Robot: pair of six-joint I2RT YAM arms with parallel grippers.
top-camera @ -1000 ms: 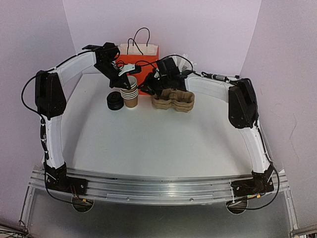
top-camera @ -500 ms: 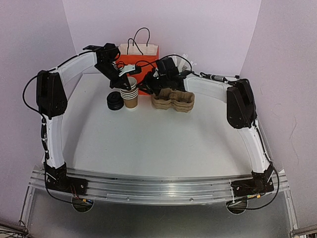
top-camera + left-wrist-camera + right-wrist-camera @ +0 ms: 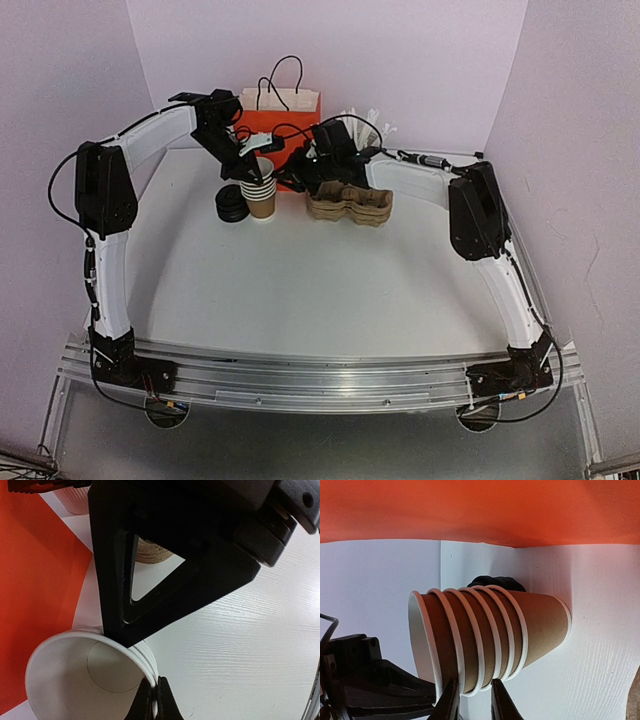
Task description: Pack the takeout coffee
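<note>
Left gripper (image 3: 153,692) pinched onto rim of top cup (image 3: 85,675) of cup stack (image 3: 485,635); right gripper (image 3: 472,692) narrowly parted over stack rims, hold cannot be told.

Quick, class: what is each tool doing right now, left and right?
Left tool: shut on the rim of the top cup.
Right tool: astride the rims of the cup stack; whether it grips cannot be told.

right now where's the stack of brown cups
Top view: the cup stack stands far back, left of centre, between the black lids on its left and the cup carrier on its right, in front of the orange bag.
</note>
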